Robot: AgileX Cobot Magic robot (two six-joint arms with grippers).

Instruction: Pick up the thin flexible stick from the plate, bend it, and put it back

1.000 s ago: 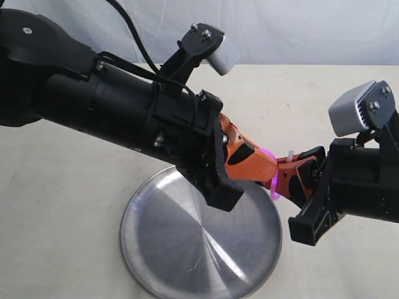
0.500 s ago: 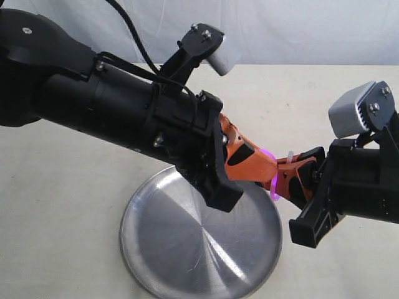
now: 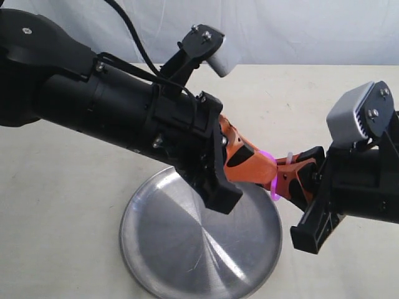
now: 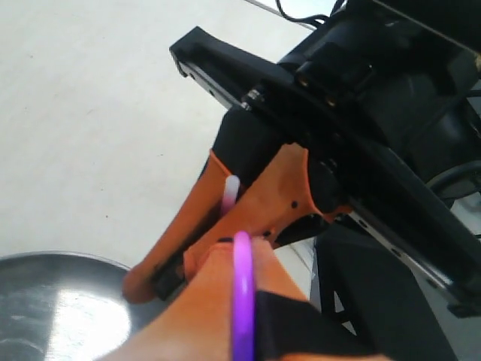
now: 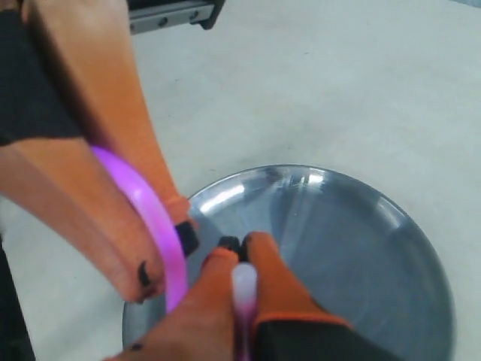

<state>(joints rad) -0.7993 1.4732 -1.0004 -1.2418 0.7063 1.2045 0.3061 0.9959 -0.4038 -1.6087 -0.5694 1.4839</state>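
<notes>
The thin flexible stick (image 3: pixel 273 184) is bent into a tight magenta arc between my two grippers, just above the right rim of the silver plate (image 3: pixel 187 249). My left gripper (image 3: pixel 267 169) reaches in from the upper left, shut on one end of the stick (image 4: pixel 242 301). My right gripper (image 3: pixel 288 178) comes from the right, shut on the other end, where the whitish tip (image 5: pixel 243 289) sticks out between its orange fingers. In the right wrist view the stick (image 5: pixel 154 222) curves from the left gripper's fingers (image 5: pixel 113 158) over the plate (image 5: pixel 368 256). The fingertips nearly touch.
The plate (image 4: pixel 45 308) lies on a pale beige tabletop (image 3: pixel 68 187) with a white cloth backdrop (image 3: pixel 299 31) behind it. The bulky black left arm (image 3: pixel 112 106) spans the plate's upper left; the black right arm (image 3: pixel 361 180) fills the right side.
The right arm's wrist has tilted slightly. Both grippers still hold the bent stick in about the same place.
</notes>
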